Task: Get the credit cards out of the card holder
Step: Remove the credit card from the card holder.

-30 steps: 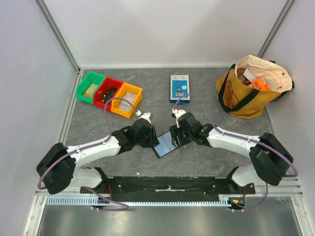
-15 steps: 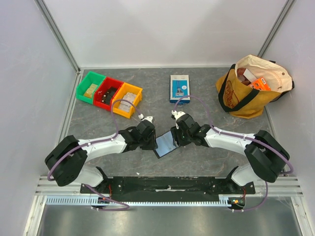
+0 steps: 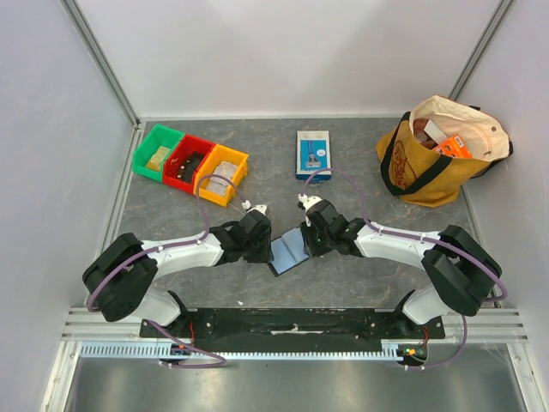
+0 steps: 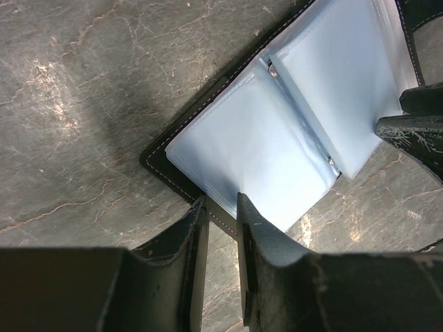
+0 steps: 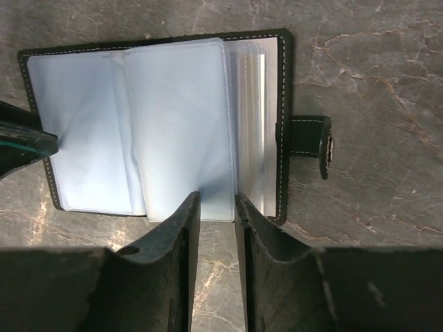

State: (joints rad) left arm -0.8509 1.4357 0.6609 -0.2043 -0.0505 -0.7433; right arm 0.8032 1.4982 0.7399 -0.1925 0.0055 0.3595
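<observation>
The card holder (image 3: 289, 251) lies open on the grey table between both arms, with a black stitched rim and pale blue plastic sleeves (image 4: 277, 131). My left gripper (image 4: 220, 204) points down at its left edge. One tip is on the rim, the other on the sleeves, with a narrow gap between them and nothing clamped. My right gripper (image 5: 216, 200) stands over the lower edge of a raised sleeve (image 5: 176, 124), jaws narrowly apart. The closing strap (image 5: 311, 142) sticks out to the side. The credit cards are hidden; no card shows in the sleeves.
Green (image 3: 157, 153), red (image 3: 189, 162) and yellow (image 3: 220, 175) bins sit at the back left. A blue-and-white box (image 3: 313, 154) lies at the back middle. A stuffed yellow tote bag (image 3: 437, 150) fills the back right corner.
Both grippers have drawn in onto the holder's opposite edges, and both pairs of jaws have narrowed, the right one more. The holder stays in place.
</observation>
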